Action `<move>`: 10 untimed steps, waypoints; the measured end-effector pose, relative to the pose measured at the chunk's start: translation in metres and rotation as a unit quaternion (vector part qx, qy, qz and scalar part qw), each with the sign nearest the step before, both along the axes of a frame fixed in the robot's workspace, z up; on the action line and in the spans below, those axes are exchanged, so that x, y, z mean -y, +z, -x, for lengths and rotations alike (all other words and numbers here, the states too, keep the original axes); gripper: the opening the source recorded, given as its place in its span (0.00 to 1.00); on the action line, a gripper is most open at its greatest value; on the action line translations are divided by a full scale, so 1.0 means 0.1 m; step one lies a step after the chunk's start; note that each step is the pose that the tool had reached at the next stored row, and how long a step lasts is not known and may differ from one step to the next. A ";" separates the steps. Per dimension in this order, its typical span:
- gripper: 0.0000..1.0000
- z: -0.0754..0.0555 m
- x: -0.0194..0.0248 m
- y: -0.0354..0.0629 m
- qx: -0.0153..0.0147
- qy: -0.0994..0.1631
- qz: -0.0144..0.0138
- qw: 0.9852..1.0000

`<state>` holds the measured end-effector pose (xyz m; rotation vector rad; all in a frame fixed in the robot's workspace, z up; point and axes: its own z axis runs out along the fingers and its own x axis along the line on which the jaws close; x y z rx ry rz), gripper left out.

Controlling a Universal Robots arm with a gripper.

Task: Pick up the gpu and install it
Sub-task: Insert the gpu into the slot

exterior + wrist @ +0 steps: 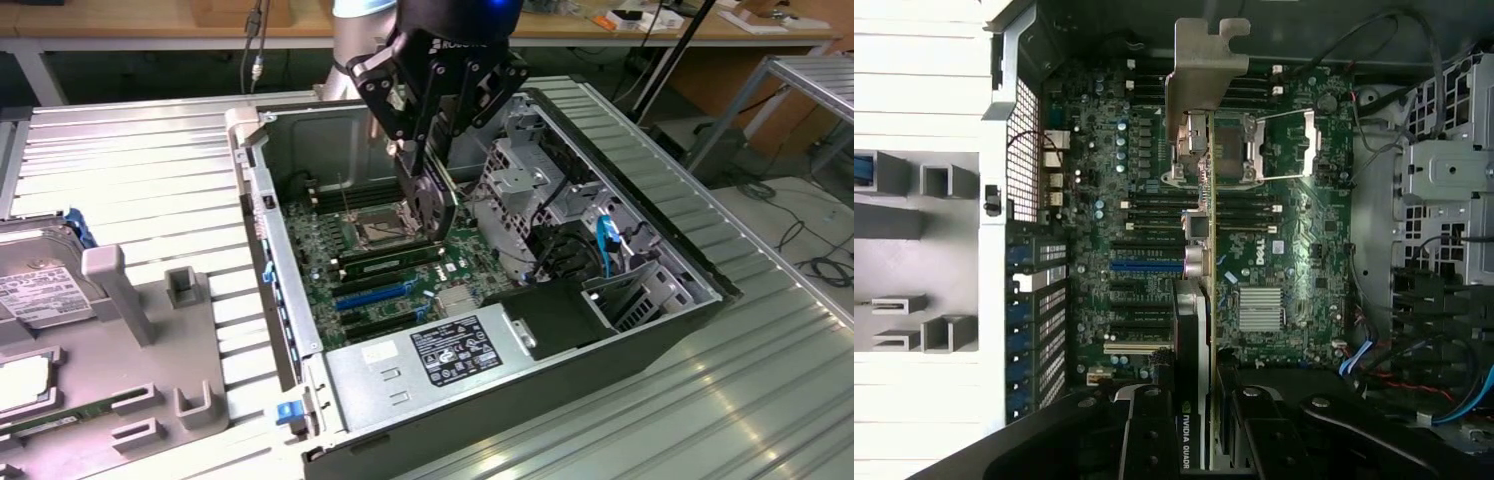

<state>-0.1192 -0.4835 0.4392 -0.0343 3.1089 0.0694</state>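
Note:
The gpu (1211, 290) hangs edge-on over the motherboard (1274, 250) inside the open computer case (667, 250), its silver metal end bracket (1206, 65) pointing toward the case's far wall. My gripper (1210, 405) is shut on the card, with one black finger (1149, 430) on each side of it. In the exterior view the gripper (424, 165) is above the case, and the dark gpu (430, 210) hangs below it above the processor socket (380, 232). The card is held clear of the blue expansion slots (1146, 267).
A drive cage (534, 190) and cables with blue connectors (607, 240) fill the case on the exterior view's right. The power supply (427, 360) lies at its near end. A grey parts fixture (147, 330) holding a hard drive (34, 290) sits outside, on the exterior view's left.

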 end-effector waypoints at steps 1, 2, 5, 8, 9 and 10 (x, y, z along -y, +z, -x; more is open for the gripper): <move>0.27 0.00 0.000 0.000 0.000 0.001 0.000 1.000; 0.27 0.00 0.000 0.000 0.000 0.002 0.000 1.000; 0.27 0.00 0.000 0.000 0.000 0.006 0.000 1.000; 0.27 0.00 0.000 0.000 0.000 0.018 0.000 1.000; 0.27 0.00 0.000 0.000 0.000 0.021 0.000 1.000; 0.27 0.00 0.000 0.000 0.000 0.024 0.000 1.000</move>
